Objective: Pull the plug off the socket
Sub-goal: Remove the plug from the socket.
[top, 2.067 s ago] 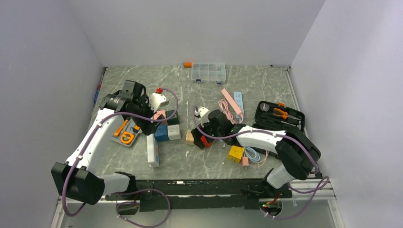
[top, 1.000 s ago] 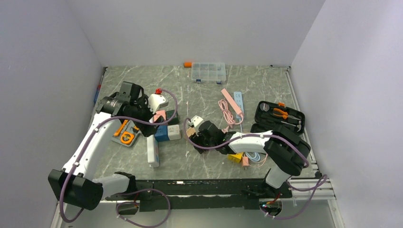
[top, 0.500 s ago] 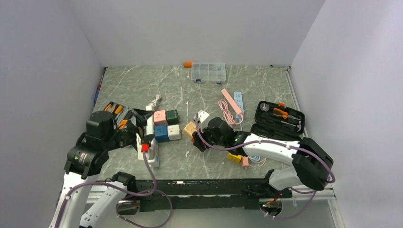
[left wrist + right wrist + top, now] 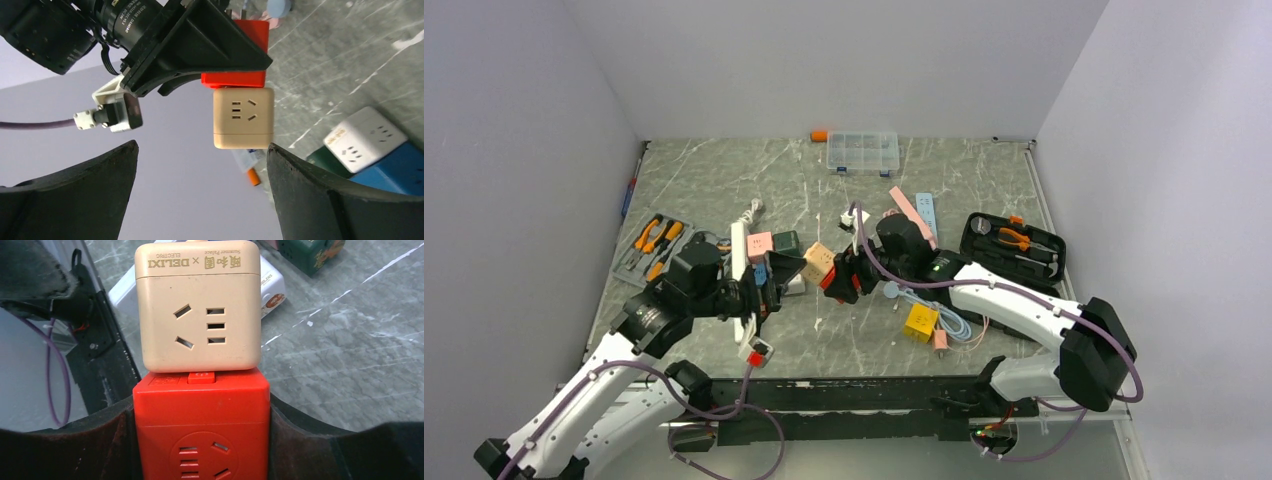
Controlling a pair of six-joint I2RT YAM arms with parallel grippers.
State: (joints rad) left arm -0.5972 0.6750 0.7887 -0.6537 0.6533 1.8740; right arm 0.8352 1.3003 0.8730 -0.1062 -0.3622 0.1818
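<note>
My right gripper (image 4: 839,278) is shut on a red cube socket (image 4: 200,435) and holds it above the table. A beige cube socket (image 4: 198,310) is plugged onto the red cube's front end. It also shows in the top view (image 4: 817,262) and in the left wrist view (image 4: 243,118). My left gripper (image 4: 776,280) is open, and its jaws stand wide just short of the beige cube, not touching it. The long white power strip (image 4: 740,252) lies under the left arm, partly hidden.
Pink (image 4: 760,243), green (image 4: 786,242), blue (image 4: 385,175) and white (image 4: 364,137) cube sockets sit by the strip. A plier tray (image 4: 649,245) is at left. A black tool case (image 4: 1012,245), a yellow cube (image 4: 921,322) and cables are at right. A clear organizer box (image 4: 862,152) is at the back.
My left arm rose and moved right toward the middle, bringing its open gripper up to the beige cube. My right gripper lifted the red and beige cubes and moved them back-left.
</note>
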